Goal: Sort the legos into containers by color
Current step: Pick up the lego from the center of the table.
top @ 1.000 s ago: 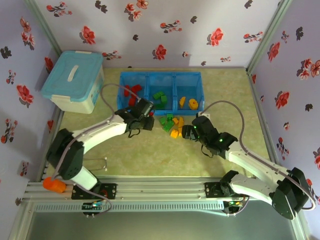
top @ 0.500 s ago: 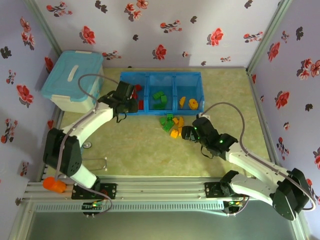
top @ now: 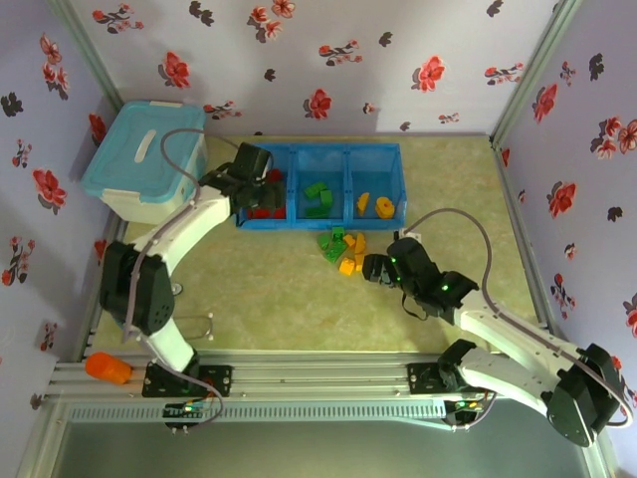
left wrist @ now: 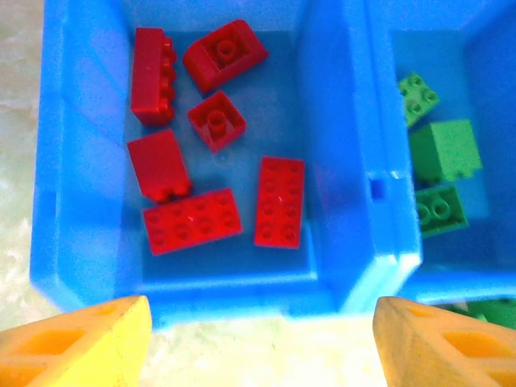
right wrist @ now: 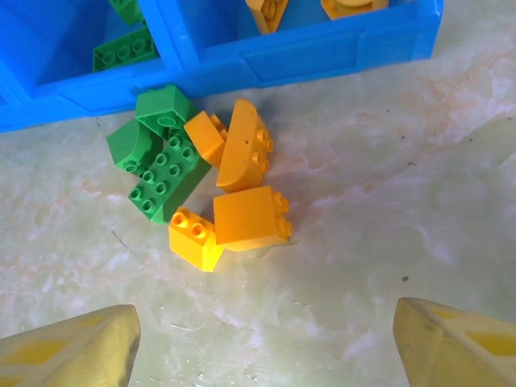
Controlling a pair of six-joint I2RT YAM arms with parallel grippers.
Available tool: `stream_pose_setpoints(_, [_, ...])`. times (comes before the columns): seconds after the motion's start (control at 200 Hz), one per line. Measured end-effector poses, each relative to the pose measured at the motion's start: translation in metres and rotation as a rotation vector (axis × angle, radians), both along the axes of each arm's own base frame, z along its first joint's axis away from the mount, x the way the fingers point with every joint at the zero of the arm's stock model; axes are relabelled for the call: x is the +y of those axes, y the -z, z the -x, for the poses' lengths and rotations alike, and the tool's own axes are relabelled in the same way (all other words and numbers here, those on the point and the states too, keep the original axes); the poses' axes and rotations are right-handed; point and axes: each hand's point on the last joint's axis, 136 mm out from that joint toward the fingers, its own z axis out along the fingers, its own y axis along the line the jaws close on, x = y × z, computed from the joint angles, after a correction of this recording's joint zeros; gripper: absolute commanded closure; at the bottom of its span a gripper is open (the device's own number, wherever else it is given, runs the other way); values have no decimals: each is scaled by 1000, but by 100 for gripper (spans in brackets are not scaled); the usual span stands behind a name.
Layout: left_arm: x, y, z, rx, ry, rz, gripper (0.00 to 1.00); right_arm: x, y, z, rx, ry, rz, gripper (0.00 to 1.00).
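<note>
Left gripper (left wrist: 260, 339): jaws seen wide, empty, at glossy tray (left wrist: 242, 302) rim | right gripper (right wrist: 262, 347): jaws wide; studded legos (right wrist: 250, 216) at 12 o'clock, mottled table (right wrist: 387, 242) between.

the left arm (top: 189, 227) is seen stretched far forward from its base, with the forearm slanted up and to the right. the left gripper (top: 261, 187) is carried at the far end and tipped downward. in the left wrist view its yellow fingers (left wrist: 76, 339) are spread wide, with nothing gripped between them. the right arm (top: 503, 334) is kept low and extended toward the middle, bent at the elbow. the right gripper (top: 371, 266) is pointed leftward, and its yellow fingers (right wrist: 68, 351) are likewise parted wide, with nothing held.
</note>
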Motion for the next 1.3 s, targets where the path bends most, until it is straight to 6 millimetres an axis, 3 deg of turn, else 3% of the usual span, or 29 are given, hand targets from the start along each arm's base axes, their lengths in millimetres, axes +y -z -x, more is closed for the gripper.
stream_pose_setpoints(0.235, [0,-34,54,-98,50,73,28,8,25,-1,74,-21,34,17])
stream_pose_setpoints(0.37, [0,-22,82,-99,68,90,30,13,43,-4,133,-30,72,18])
stream_pose_setpoints(0.595, [-1,2,115,-69,86,97,32,33,45,-27,167,-42,115,20])
stream_pose_setpoints(0.94, [10,14,134,-65,59,112,35,38,63,-46,251,-18,230,32])
stream_pose_setpoints(1.3, [17,29,145,-44,39,117,36,31,77,-53,299,9,280,34])
